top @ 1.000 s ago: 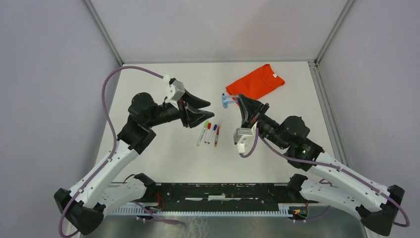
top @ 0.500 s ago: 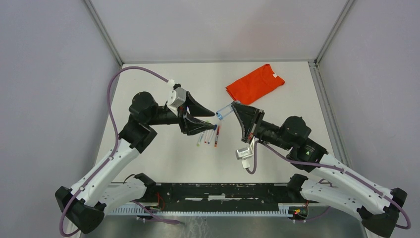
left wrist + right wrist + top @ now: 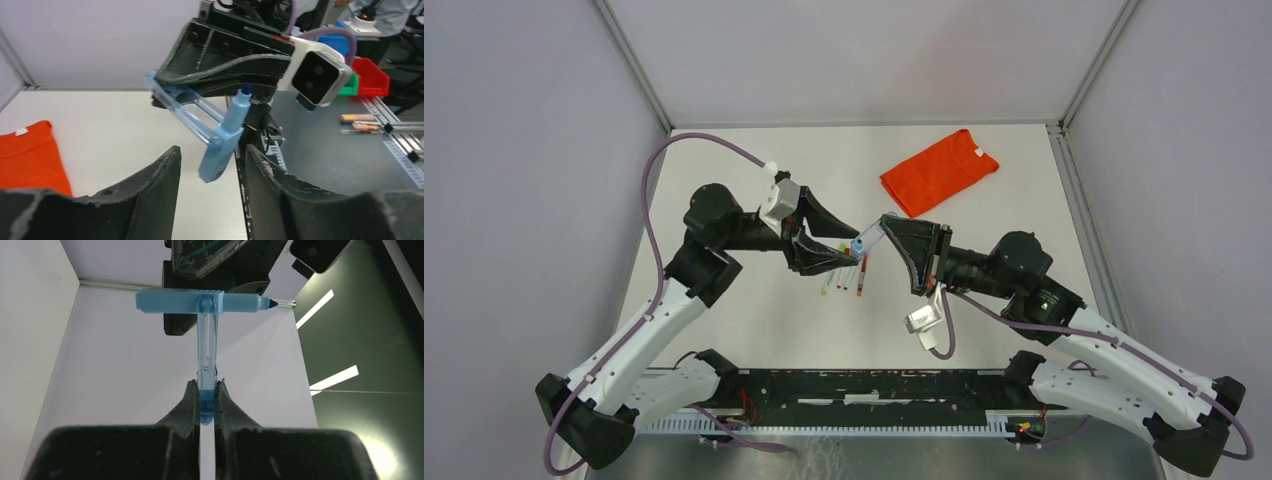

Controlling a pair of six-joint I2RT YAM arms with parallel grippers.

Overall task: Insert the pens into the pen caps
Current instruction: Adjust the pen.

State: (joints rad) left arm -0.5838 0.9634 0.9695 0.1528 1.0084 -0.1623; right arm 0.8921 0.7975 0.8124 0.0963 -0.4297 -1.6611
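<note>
Right gripper (image 3: 206, 390): pressed together on the near end of a clear blue stem (image 3: 207, 350), both pads flat against it.
Blue marker (image 3: 200, 302): fixed crosswise on the stem's far end, dark tip to the right in my right wrist view. It is held in the air over the middle of the table (image 3: 754, 330).
Left gripper (image 3: 210, 152): spread, with one finger on each side of the blue marker. I cannot tell whether either finger touches it.
Other pens (image 3: 845, 280): a short row on the table just near of the two grippers, partly hidden under the left one.
Orange shirt (image 3: 939, 170): far right, well apart from the work.
Step in hand: I judge this a mid-air meeting of the arms, presenting the marker to the left side.
Next move: I'd close the left fingers squarely on the marker's body, away from the tip. The right arm should hold steady so nothing twists.
</note>
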